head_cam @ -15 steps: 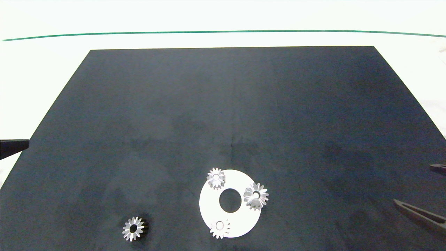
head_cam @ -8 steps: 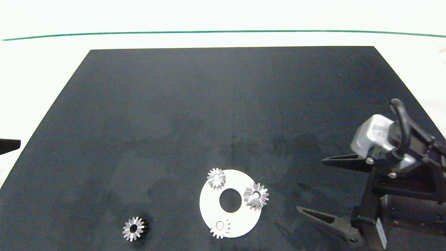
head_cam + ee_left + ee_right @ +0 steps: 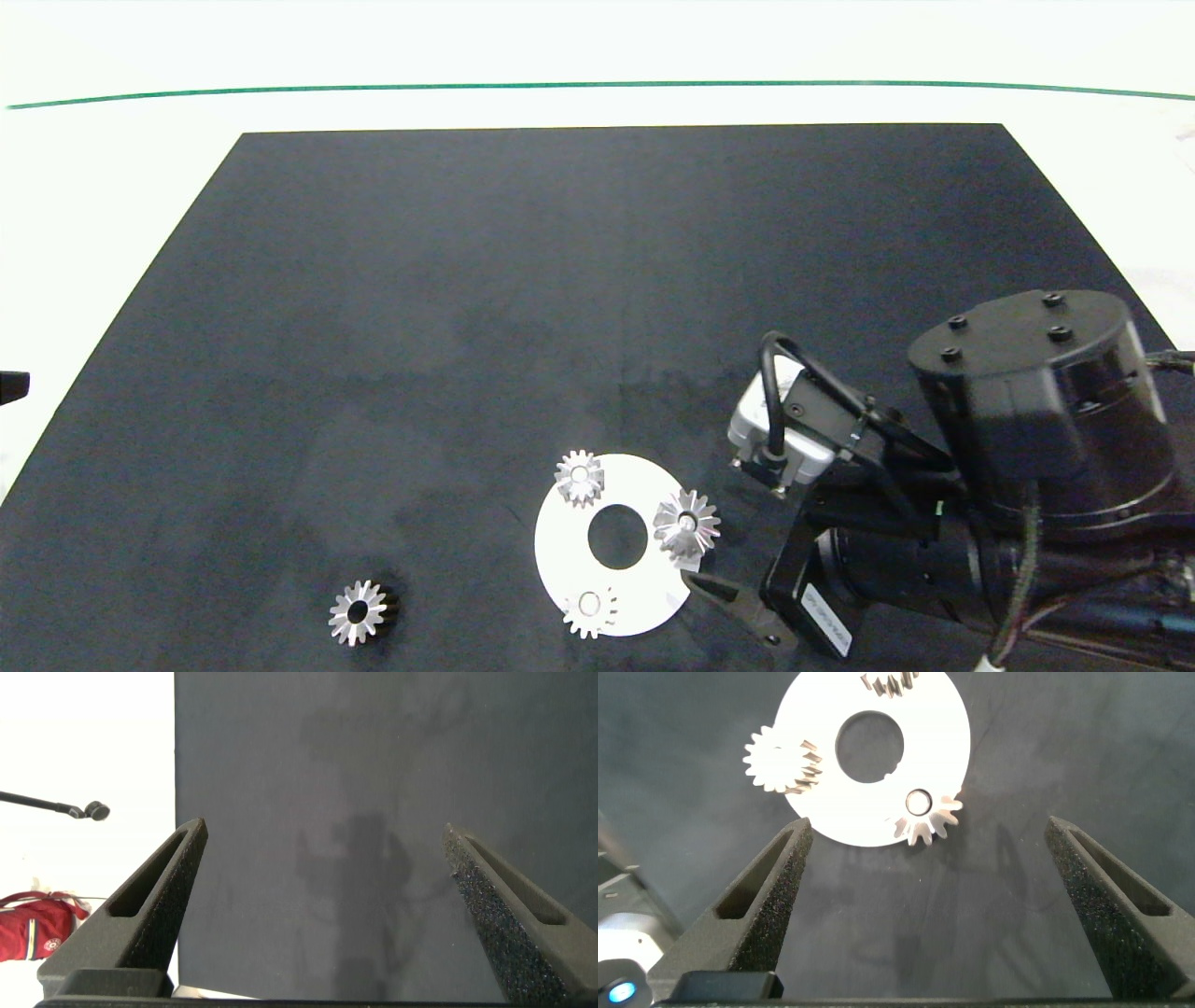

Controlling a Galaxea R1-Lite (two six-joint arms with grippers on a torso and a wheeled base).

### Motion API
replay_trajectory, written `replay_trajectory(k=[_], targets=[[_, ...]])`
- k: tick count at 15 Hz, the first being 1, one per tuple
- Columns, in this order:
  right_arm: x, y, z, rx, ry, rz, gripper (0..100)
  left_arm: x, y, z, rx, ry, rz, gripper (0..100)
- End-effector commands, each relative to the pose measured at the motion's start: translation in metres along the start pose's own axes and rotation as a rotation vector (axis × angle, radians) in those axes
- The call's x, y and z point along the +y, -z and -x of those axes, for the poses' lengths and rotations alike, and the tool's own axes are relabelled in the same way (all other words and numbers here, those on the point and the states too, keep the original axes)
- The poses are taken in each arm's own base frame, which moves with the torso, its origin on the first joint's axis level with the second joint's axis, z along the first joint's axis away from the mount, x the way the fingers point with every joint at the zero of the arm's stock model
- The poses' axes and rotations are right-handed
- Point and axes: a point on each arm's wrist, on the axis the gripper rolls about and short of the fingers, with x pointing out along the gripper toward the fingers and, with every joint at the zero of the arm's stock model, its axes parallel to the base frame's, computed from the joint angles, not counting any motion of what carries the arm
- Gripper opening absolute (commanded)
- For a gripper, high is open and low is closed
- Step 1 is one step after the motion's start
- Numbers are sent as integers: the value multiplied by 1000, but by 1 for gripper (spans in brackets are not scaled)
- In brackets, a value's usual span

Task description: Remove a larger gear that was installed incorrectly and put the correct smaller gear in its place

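From above, a white disc point(image 3: 616, 546) with a round middle hole lies on the dark worktop point(image 3: 597, 280) and serves as the landmark. The larger gear point(image 3: 686, 525), with long sharp teeth, sits on the disc's right edge, partly overhanging it; two pale gears sit on the disc's far edge point(image 3: 579, 478) and near edge point(image 3: 588, 611). The smaller gear point(image 3: 358, 612) lies alone on the worktop, well to the left of the disc. The right gripper point(image 3: 724, 551) is just right of the disc, close beside the larger gear; only one finger shows here, near the disc's lower right rim. The left arm barely shows, far to the left of the disc at the worktop's edge. In the left wrist view, the left gripper point(image 3: 322, 905) hangs over bare worktop with fingers spread wide, no gear near. In the right wrist view, the right gripper point(image 3: 924, 910) has its fingers wide apart and empty, with the disc point(image 3: 943, 756) just ahead and not yet between them. The larger gear looks solid metal: stiff, fairly heavy for its size, smooth and likely slippery. Its pointed teeth give the foam pads some bite, so gripping across opposite tooth tips seems best.
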Motion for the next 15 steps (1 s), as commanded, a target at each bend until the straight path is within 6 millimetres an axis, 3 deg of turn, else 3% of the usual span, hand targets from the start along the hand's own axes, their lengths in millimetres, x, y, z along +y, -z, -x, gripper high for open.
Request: replay_trajectory(k=[1, 11, 15], targets=[[6, 2, -18, 52, -8, 19, 100, 0, 2, 1, 2, 0, -1, 100], [10, 2, -44, 105, 22, 30, 100, 0, 2, 0, 9, -12, -5, 100], [9, 2, -49, 101, 28, 25, 91, 0, 3, 0, 11, -11, -19, 100]])
